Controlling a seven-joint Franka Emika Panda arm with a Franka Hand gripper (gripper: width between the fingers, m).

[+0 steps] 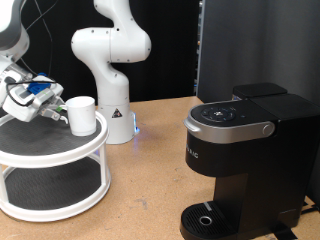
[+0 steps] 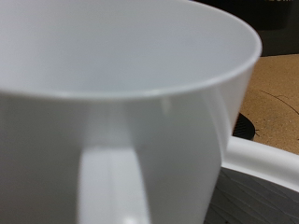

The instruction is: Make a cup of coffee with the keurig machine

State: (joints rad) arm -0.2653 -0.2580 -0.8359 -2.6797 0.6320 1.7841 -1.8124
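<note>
Wrist view is nearly all cup (image 2: pixel 121 112), base cut off. We see the plain white cup (image 1: pixel 80 114) on a white two-tier stand (image 1: pixel 60 150), hand (image 1: pixel 52 113) beside it; finger spread unclear. Keurig machine (image 1: pixel 245 160) stands well apart on counter (image 1: pixel 140 200).

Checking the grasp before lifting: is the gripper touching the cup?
Cannot tell. In the exterior view the gripper meets the cup, but only that view shows fingers.
</note>
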